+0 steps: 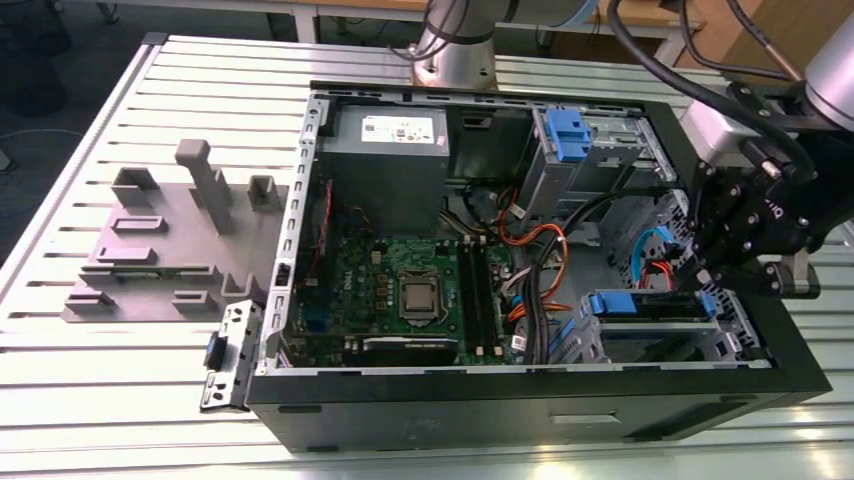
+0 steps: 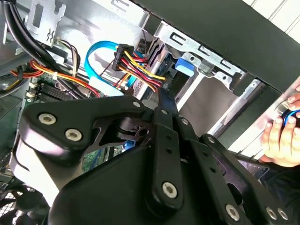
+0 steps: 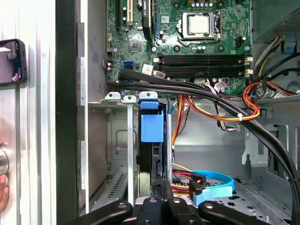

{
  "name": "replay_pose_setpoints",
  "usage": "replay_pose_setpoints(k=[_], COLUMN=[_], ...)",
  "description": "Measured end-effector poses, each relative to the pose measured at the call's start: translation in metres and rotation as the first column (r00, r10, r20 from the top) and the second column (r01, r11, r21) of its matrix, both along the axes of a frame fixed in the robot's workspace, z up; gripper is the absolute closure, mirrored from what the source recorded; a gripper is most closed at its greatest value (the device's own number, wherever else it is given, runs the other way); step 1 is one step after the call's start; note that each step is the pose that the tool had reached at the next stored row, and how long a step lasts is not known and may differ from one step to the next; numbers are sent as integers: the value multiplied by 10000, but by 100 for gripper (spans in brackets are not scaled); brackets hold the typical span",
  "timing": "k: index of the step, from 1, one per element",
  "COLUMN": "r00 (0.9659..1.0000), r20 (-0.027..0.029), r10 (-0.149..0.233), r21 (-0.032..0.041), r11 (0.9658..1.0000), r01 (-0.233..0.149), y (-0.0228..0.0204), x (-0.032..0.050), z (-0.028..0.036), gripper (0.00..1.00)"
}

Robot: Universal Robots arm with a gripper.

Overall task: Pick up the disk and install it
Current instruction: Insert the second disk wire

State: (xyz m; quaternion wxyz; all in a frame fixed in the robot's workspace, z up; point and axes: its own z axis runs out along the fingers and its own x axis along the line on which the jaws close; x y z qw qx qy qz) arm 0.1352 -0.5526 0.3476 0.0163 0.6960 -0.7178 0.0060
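The disk (image 3: 152, 126) sat edge-on in its bay (image 3: 117, 140) by the case's outer wall, its label hidden from the first wrist view. Beyond that wall, a person's hand (image 2: 281, 133) was cut off at the frame's edge, as was some dark device (image 3: 11, 61) on the table.

Probably a robotics lab: open computer case (image 1: 534, 405) on slotted aluminium table (image 1: 94, 385).

The arm is a silver-grey round metal column (image 1: 451, 50) with a light grey wrist block (image 1: 731, 125). Thick black cables (image 1: 667, 60) loop over it. The black gripper (image 1: 721, 270) has flat black linkage bars (image 2: 164, 140), silver screws (image 2: 168, 189) and small white print.
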Motion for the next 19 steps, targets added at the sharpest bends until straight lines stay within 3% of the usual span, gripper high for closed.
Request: replay_pose_setpoints(k=[8, 10, 19], r00=[10000, 10000, 10000], r20=[0, 0, 0], r10=[0, -1, 0], r21=[-13, -11, -13], r11=[10000, 10000, 10000], r01=[0, 1, 0], y=[1, 11, 182], x=[-2, -7, -23], z=[201, 216, 227], gripper=[89, 89, 89])
